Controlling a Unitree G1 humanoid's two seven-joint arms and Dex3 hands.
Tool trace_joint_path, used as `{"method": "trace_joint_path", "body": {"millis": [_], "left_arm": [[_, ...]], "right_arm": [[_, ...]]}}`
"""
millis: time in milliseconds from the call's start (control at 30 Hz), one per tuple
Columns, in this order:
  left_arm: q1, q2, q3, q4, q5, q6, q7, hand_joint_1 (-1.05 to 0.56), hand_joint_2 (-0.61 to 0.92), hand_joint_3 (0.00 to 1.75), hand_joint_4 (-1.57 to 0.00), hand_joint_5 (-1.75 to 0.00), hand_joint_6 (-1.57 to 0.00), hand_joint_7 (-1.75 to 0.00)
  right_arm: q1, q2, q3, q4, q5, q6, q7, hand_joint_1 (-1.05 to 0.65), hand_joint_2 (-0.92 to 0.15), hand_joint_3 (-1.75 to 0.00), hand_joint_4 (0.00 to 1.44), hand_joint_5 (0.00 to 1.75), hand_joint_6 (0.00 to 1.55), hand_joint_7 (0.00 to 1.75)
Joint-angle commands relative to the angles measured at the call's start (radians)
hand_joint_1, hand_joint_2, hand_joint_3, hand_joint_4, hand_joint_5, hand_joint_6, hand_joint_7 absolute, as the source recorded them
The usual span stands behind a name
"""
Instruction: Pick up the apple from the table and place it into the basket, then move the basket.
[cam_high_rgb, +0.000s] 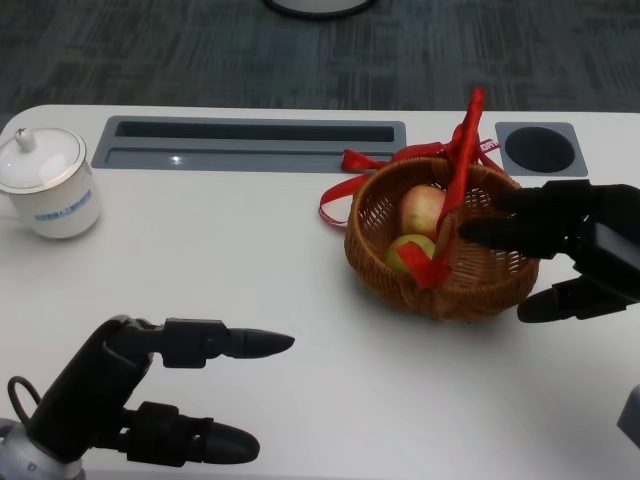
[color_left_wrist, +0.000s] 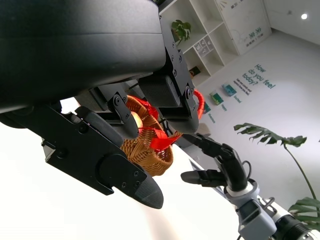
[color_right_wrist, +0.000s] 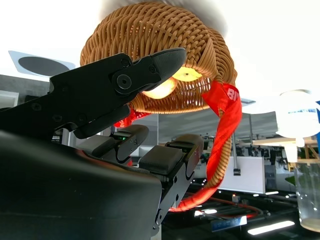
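Wicker fills part of the right half of the white table (cam_high_rgb: 250, 300) in the head view: a round brown woven basket (cam_high_rgb: 470, 285) with a red-ribboned handle (cam_high_rgb: 458, 180) stands near the right edge. Inside it lies a red-yellow apple (cam_high_rgb: 423, 208), with a green-yellow fruit (cam_high_rgb: 410, 250) just beside it. The black right hand (cam_high_rgb: 565, 245) is at the basket's right rim, its fingers (cam_high_rgb: 500, 232) apart, the upper ones reaching over the rim, a lower one outside the wall; whether they touch the wicker I cannot tell. The apple lies beyond those fingertips, unheld. The black left hand (cam_high_rgb: 150, 390) hovers by the near edge, well apart from the basket, fingers spread and holding nothing. A white lidded ceramic cup (cam_high_rgb: 45, 180) stands at the far left edge, beside a grey recessed tray (cam_high_rgb: 250, 143).

From the left wrist, the left hand's fingers (color_left_wrist: 125, 172) are parted and empty, the basket (color_left_wrist: 145, 150) past them, the right hand (color_left_wrist: 217, 162) beside it.

From the right wrist, the fingers (color_right_wrist: 125, 80) spread around the basket's (color_right_wrist: 160, 45) rim, the apple (color_right_wrist: 161, 88) showing inside, just past one fingertip.
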Motion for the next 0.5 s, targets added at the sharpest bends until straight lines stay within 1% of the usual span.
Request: {"method": "trace_joint_path", "body": {"millis": [33,300,433,500], "left_arm": [[0.014,0.013,0.004,-0.020,0.000,-0.004,0.001,-0.44,0.68,0.00,-1.00,0.00,-0.91,0.00],[0.034,0.011,0.011,-0.038,0.014,-0.004,0.010,-0.47,0.69,0.00,-1.00,0.00,-0.91,0.00],[0.040,0.008,0.010,-0.049,0.015,-0.004,0.012,-0.47,0.70,0.00,-1.01,0.00,-0.91,0.00],[0.047,0.008,0.011,-0.058,0.018,-0.002,0.013,-0.46,0.70,0.00,-1.01,0.00,-0.91,0.00]], "right_arm": [[-0.046,0.022,0.047,0.060,-0.016,0.029,-0.039,-0.67,-0.76,0.00,0.63,0.01,0.60,0.01],[-0.110,0.081,0.173,0.180,-0.053,0.103,-0.067,-0.64,-0.74,0.00,0.65,0.01,0.61,0.01],[-0.127,0.105,0.223,0.221,-0.061,0.149,-0.056,-0.62,-0.74,0.00,0.66,0.01,0.61,0.00],[-0.129,0.113,0.236,0.242,-0.053,0.171,-0.039,-0.62,-0.75,-0.01,0.67,0.01,0.61,0.00]]}}
